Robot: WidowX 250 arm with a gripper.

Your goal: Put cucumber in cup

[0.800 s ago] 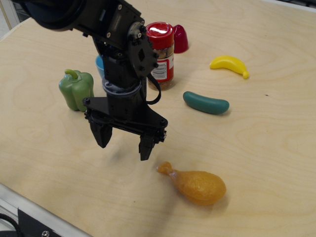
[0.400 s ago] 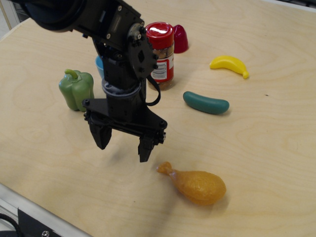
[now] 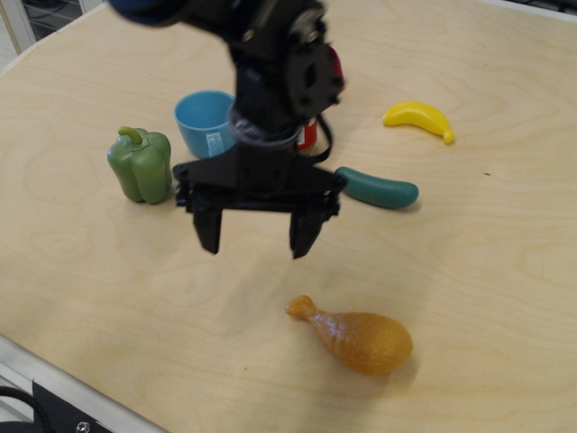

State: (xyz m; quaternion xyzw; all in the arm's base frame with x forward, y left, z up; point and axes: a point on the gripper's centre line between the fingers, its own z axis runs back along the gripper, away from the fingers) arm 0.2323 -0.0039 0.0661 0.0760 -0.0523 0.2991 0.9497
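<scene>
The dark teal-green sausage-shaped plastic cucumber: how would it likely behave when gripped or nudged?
The dark teal-green plastic cucumber looks smooth and glossy, so it may slip between the fingers of the open gripper. Its round body and rounded ends suggest it could roll sideways if nudged. It holds its shape lying flat, so it is probably stiff and, being a toy, light.

Pale wood-grain worktop (image 3: 505, 271), evenly lit; metal edge rail (image 3: 54, 383) at lower left; room hardly visible.

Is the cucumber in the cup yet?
No, the cucumber lies on the table, right of the cup, and the open gripper is empty.
</scene>
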